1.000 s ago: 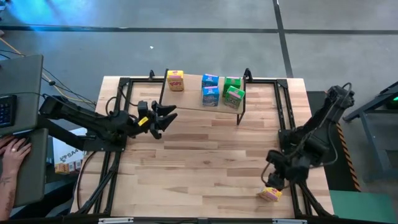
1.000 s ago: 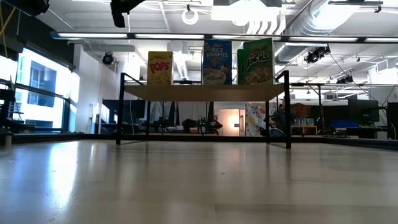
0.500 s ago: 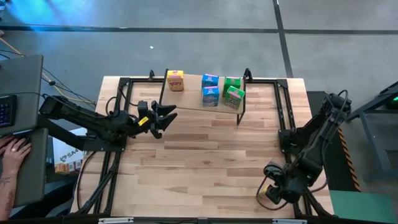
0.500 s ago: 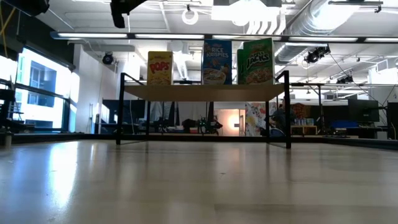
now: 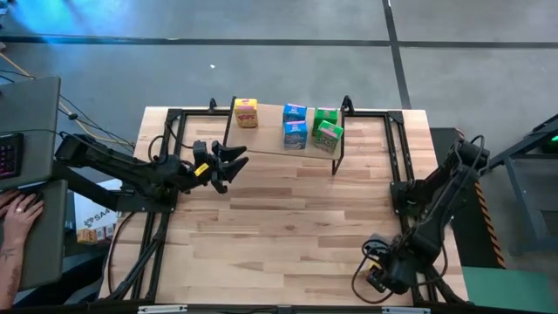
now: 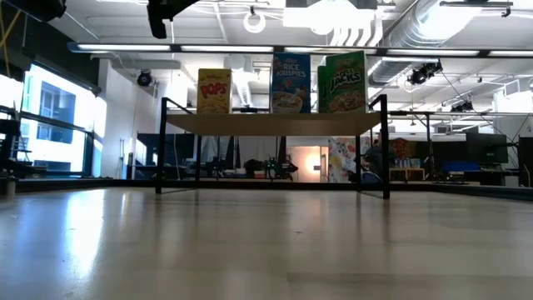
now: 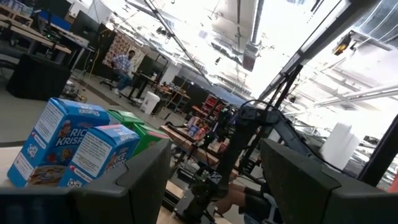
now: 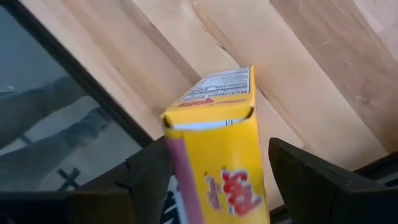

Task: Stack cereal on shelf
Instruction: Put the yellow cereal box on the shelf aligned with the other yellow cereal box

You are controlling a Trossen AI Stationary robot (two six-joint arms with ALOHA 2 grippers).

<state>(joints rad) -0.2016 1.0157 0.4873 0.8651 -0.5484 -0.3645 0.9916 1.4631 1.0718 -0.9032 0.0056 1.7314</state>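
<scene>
From above, the shelf (image 5: 283, 131) stands along the far edge of the tabletop (image 5: 279, 218). On its plank sit a yellow cereal box (image 5: 247, 112) toward the left end, two blue cereal boxes (image 5: 295, 126) one behind the other, and two green cereal boxes (image 5: 327, 130) near the right end. The left hand (image 5: 228, 164) hovers over the tabletop just in front of the shelf's left end, its fingers spread and holding nothing. The right hand (image 5: 377, 275) is down at the near right corner of the tabletop, its arm covering whatever lies beneath it. A person's hand (image 5: 17, 214) rests at a desk beyond the tabletop's left side.

At tabletop height, the shelf (image 6: 271, 123) carries three box fronts upright in a row: the yellow one (image 6: 214, 91), a blue one (image 6: 291, 82), and a green one (image 6: 346, 82).

From the left wrist, the blue boxes (image 7: 59, 146) stand close ahead with a green box (image 7: 138, 124) just behind them, seen to the left of the gap between that hand's parted fingers (image 7: 146, 177).

From the right wrist, a second yellow cereal box (image 8: 221, 155) sits between the right hand's fingers (image 8: 149, 180), near the tabletop's edge. Whether the fingers actually press its sides, I cannot tell.
</scene>
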